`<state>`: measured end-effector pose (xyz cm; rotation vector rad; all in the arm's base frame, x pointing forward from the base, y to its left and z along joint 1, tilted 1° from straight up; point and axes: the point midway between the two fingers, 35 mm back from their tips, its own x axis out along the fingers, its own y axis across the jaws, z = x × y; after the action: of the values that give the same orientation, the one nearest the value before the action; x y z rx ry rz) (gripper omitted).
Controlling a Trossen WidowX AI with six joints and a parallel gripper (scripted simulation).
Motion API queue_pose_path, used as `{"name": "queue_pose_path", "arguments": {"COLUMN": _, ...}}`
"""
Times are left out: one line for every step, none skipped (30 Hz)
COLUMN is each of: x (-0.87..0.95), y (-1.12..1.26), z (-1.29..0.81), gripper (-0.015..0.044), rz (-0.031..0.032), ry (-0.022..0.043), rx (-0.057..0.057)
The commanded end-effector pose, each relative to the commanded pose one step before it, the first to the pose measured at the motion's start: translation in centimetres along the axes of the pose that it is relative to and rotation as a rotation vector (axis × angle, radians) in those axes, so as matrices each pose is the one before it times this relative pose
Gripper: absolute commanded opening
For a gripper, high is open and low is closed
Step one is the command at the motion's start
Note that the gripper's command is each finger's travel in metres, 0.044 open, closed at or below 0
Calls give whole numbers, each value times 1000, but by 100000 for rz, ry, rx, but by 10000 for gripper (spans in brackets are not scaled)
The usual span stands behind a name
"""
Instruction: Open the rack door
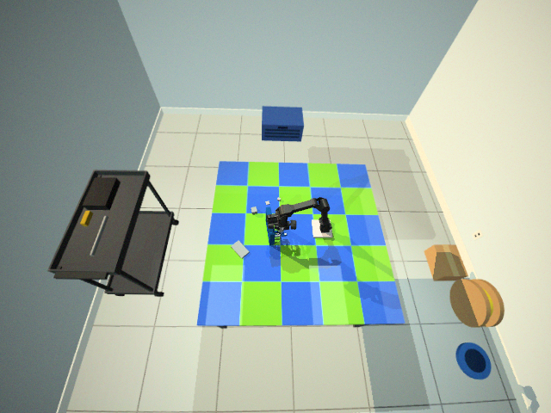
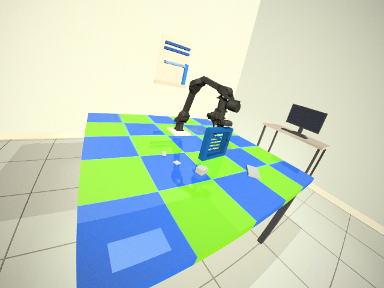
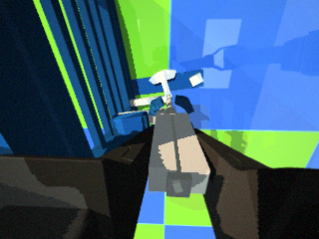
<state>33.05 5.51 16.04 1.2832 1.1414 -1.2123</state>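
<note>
The blue rack frame (image 1: 268, 211) (image 2: 203, 149) stands upright on the checkered table. Its slatted blue door (image 3: 95, 65) fills the left of the wrist view; how far it is open cannot be told. The grey and beige handle (image 3: 180, 154) sits between the fingers in the wrist view, with a finger against each side. White and blue latch parts (image 3: 164, 79) show beyond it. My gripper (image 3: 171, 132) points down beside the rack and is shut on the handle. The frame and arm hide the fingertips and handle in the top and exterior views.
A light block (image 1: 254, 210) (image 2: 201, 170) and two smaller pieces lie beyond the rack, away from the arm base. A pale flat slab (image 1: 239, 249) (image 2: 253, 171) lies off to one side. The arm base stands on a white plate (image 1: 315, 233) (image 2: 172, 132).
</note>
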Motion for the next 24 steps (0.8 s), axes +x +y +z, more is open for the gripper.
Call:
{"name": "queue_pose_path", "arguments": {"x": 21, "y": -6, "z": 57, "gripper": 107, "rz": -68, "ry": -361, "rx": 215}}
{"name": "queue_pose_path", "arguments": {"x": 0, "y": 0, "z": 0, "gripper": 100, "rz": 0, "ry": 0, "rx": 0}}
{"name": "queue_pose_path", "arguments": {"x": 0, "y": 0, "z": 0, "gripper": 94, "rz": 0, "ry": 0, "rx": 0}}
{"name": "queue_pose_path", "arguments": {"x": 0, "y": 0, "z": 0, "gripper": 87, "rz": 0, "ry": 0, "rx": 0}}
{"name": "queue_pose_path", "arguments": {"x": 0, "y": 0, "z": 0, "gripper": 80, "rz": 0, "ry": 0, "rx": 0}}
{"name": "queue_pose_path", "arguments": {"x": 0, "y": 0, "z": 0, "gripper": 74, "rz": 0, "ry": 0, "rx": 0}}
{"name": "queue_pose_path", "arguments": {"x": 0, "y": 0, "z": 0, "gripper": 67, "rz": 0, "ry": 0, "rx": 0}}
{"name": "queue_pose_path", "arguments": {"x": 0, "y": 0, "z": 0, "gripper": 60, "rz": 0, "ry": 0, "rx": 0}}
{"name": "queue_pose_path", "arguments": {"x": 0, "y": 0, "z": 0, "gripper": 54, "rz": 0, "ry": 0, "rx": 0}}
{"name": "queue_pose_path", "arguments": {"x": 0, "y": 0, "z": 0, "gripper": 47, "rz": 0, "ry": 0, "rx": 0}}
{"name": "queue_pose_path", "arguments": {"x": 0, "y": 0, "z": 0, "gripper": 40, "rz": 0, "ry": 0, "rx": 0}}
{"name": "queue_pose_path", "arguments": {"x": 0, "y": 0, "z": 0, "gripper": 34, "rz": 0, "ry": 0, "rx": 0}}
{"name": "queue_pose_path", "arguments": {"x": 0, "y": 0, "z": 0, "gripper": 27, "rz": 0, "ry": 0, "rx": 0}}
{"name": "queue_pose_path", "arguments": {"x": 0, "y": 0, "z": 0, "gripper": 20, "rz": 0, "ry": 0, "rx": 0}}
{"name": "queue_pose_path", "arguments": {"x": 0, "y": 0, "z": 0, "gripper": 14, "rz": 0, "ry": 0, "rx": 0}}
{"name": "queue_pose_path", "arguments": {"x": 0, "y": 0, "z": 0, "gripper": 9, "rz": 0, "ry": 0, "rx": 0}}
{"name": "queue_pose_path", "arguments": {"x": 0, "y": 0, "z": 0, "gripper": 9, "rz": 0, "ry": 0, "rx": 0}}
{"name": "queue_pose_path", "arguments": {"x": 0, "y": 0, "z": 0, "gripper": 9, "rz": 0, "ry": 0, "rx": 0}}
{"name": "queue_pose_path", "arguments": {"x": 0, "y": -11, "z": 7, "gripper": 9, "rz": -1, "ry": -1, "rx": -331}}
{"name": "queue_pose_path", "arguments": {"x": -1, "y": -32, "z": 21, "gripper": 9, "rz": -2, "ry": -2, "rx": -993}}
{"name": "queue_pose_path", "arguments": {"x": -1, "y": -53, "z": 35, "gripper": 9, "rz": -4, "ry": -3, "rx": -1654}}
{"name": "queue_pose_path", "arguments": {"x": -1, "y": -62, "z": 39, "gripper": 9, "rz": -4, "ry": -3, "rx": -1905}}
{"name": "queue_pose_path", "arguments": {"x": -1, "y": -68, "z": 41, "gripper": 9, "rz": -5, "ry": -3, "rx": -2055}}
{"name": "queue_pose_path", "arguments": {"x": -1, "y": -69, "z": 40, "gripper": 9, "rz": -5, "ry": -3, "rx": -2055}}
